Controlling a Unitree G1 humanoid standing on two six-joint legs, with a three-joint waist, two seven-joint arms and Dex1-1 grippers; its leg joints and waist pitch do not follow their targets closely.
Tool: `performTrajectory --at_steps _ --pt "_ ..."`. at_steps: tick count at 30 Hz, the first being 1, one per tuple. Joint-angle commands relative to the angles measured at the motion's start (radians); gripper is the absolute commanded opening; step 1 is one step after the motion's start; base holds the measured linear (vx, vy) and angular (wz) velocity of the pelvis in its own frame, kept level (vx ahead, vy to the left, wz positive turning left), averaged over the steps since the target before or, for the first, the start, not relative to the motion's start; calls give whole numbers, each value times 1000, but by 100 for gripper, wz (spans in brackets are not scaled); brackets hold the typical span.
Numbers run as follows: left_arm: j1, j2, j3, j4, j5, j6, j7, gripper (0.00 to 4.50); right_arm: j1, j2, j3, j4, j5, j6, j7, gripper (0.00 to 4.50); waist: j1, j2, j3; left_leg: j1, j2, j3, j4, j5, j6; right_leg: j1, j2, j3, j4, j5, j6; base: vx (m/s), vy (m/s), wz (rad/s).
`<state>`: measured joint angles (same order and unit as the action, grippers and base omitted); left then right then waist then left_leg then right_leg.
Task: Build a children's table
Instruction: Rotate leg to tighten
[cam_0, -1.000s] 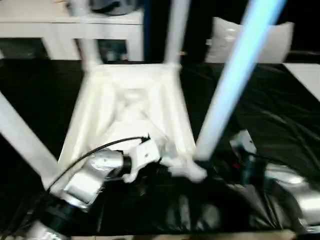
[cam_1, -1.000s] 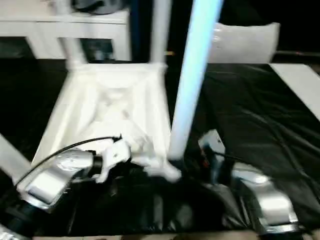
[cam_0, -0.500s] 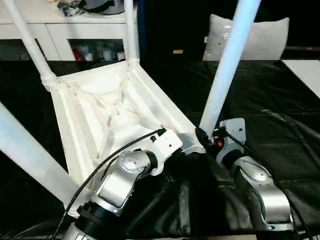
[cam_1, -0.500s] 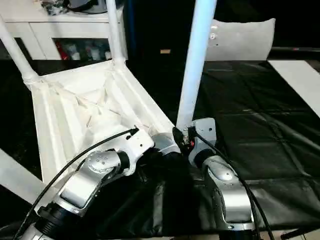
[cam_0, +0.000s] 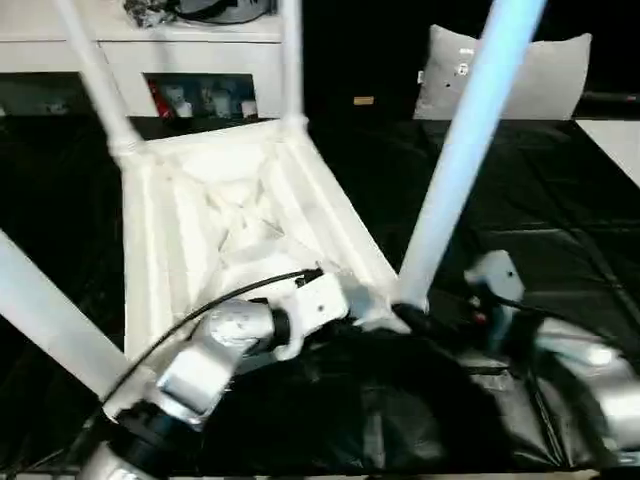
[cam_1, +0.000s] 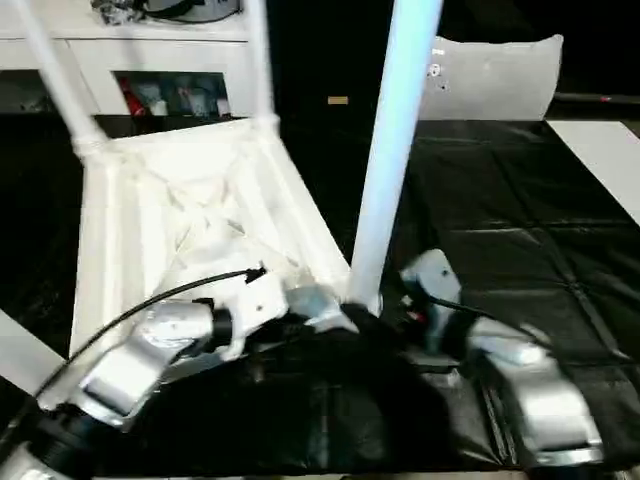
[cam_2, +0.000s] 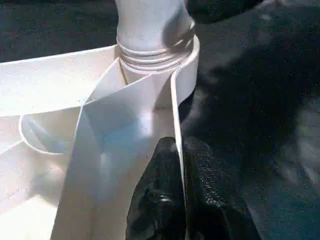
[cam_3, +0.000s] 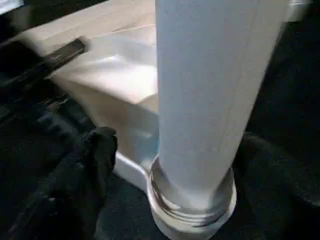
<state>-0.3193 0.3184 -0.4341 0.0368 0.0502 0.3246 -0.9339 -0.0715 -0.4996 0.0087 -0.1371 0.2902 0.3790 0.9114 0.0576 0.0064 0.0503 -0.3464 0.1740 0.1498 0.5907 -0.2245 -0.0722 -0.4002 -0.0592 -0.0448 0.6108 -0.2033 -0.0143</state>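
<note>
The children's table (cam_0: 240, 215) lies upside down on the black cover, ribbed underside up. Its legs stand in the corner sockets: far left (cam_0: 100, 80), far right (cam_0: 290, 60), near right (cam_0: 460, 170) and near left (cam_0: 50, 320). My left gripper (cam_2: 179, 150) is shut on the thin rim wall (cam_2: 175, 100) of the top, just by the near right socket. My right gripper (cam_0: 415, 322) sits at the base of the near right leg (cam_3: 210, 90). It is open, and its two fingers stand one on each side of the leg.
A white shelf unit (cam_0: 200, 60) stands behind the work table, and a white cushion-like thing (cam_0: 540, 80) stands at the back right. A white panel (cam_0: 615, 140) lies at the far right edge. The black cover (cam_0: 560, 200) is wrinkled around my right arm.
The head view has shifted and tilted. My right gripper's jaws have widened at the base of the near right leg. My left gripper has kept its grip on the rim.
</note>
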Motion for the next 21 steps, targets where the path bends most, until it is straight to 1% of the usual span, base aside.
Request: performTrajectory --at_steps 1,2,3,4,5,6,7,8,10,11,13,15,16,17,18,21 --pt "-7 46 -54 -3 -19 -66 -124 0 -9 -59 15 17 20 -40 107 415 6 -13 -55 -9 48 -4 -57 -54 125 59 -75 46 -69 -91 -223 0 0 0" --pt "-7 63 -58 -2 -24 -80 -151 0 -11 -79 19 26 20 -51 137 415 11 -13 -55 -7 50 -2 -56 -53 127 58 -76 47 -68 -88 -228 0 0 0" --pt "-8 78 -61 -1 -30 -92 -178 0 -16 -96 21 34 31 -55 173 415 12 -14 -54 -8 50 -2 -57 -49 128 59 -76 47 -66 -83 -231 0 0 0" --pt "-10 86 -63 0 -36 -99 -197 0 -20 -106 22 39 42 -52 197 415 17 -16 -55 -10 49 -2 -56 -47 131 61 -76 46 -65 -80 -235 0 0 0" --pt "-11 96 -66 0 -42 -107 -215 0 -24 -113 23 42 54 -45 219 415 23 -15 -55 -8 51 -2 -56 -39 131 60 -78 47 -64 -76 -237 0 0 0" --pt "-13 113 -72 -2 -49 -118 -246 0 -30 -126 27 47 69 -39 254 415 25 -16 -56 -8 50 -2 -55 -38 133 59 -77 46 -63 -74 -238 0 0 0" --pt "-15 137 -81 -3 -56 -137 -284 0 -38 -145 38 54 87 -30 303 387 28 -16 -56 -7 52 -2 -55 -39 133 59 -78 46 -62 -77 -239 0 0 0" --pt "-16 139 -83 -3 -57 -138 -289 0 -39 -147 40 54 89 -28 309 387 31 -17 -56 -7 51 -3 -55 -41 133 60 -78 46 -61 -84 -240 0 0 0" --pt "-23 160 -94 3 -57 -161 -321 0 -48 -167 61 64 94 -29 358 368 32 -18 -55 -7 51 -2 -56 -47 127 59 -79 45 -62 -101 -240 0 0 0" --pt "-27 166 -97 8 -57 -171 -332 0 -53 -172 69 72 93 -38 371 368 33 -19 -55 -7 51 -1 -55 -50 125 59 -79 45 -63 -107 -239 0 0 0" --pt "-37 172 -102 16 -56 -185 -350 0 -63 -176 87 86 95 -43 400 342 33 -20 -56 -7 51 -2 -55 -48 118 59 -79 46 -62 -114 -237 0 0 0" --pt "-41 172 -100 20 -57 -189 -356 0 -67 -177 95 90 95 -42 415 337 33 -22 -55 -8 52 -2 -55 -46 115 59 -79 45 -61 -108 -239 0 0 0" --pt "-42 171 -100 21 -58 -189 -357 0 -67 -177 97 91 95 -42 418 321 33 -23 -56 -8 52 -2 -55 -47 113 60 -79 45 -60 -107 -238 0 0 0" --pt "-46 170 -99 24 -59 -192 -361 0 -67 -177 104 91 95 -42 428 321 33 -22 -56 -8 51 -2 -55 -45 111 60 -79 45 -60 -106 -238 0 0 0" --pt "-46 170 -99 24 -59 -192 -362 0 -67 -176 105 91 94 -43 428 297 33 -23 -57 -8 51 -2 -54 -43 110 60 -79 45 -59 -103 -237 0 0 0" --pt "-50 172 -100 29 -62 -199 -368 0 -69 -175 117 97 89 -52 434 286 33 -22 -57 -7 51 -2 -53 -42 109 60 -79 45 -59 -96 -241 0 0 0"
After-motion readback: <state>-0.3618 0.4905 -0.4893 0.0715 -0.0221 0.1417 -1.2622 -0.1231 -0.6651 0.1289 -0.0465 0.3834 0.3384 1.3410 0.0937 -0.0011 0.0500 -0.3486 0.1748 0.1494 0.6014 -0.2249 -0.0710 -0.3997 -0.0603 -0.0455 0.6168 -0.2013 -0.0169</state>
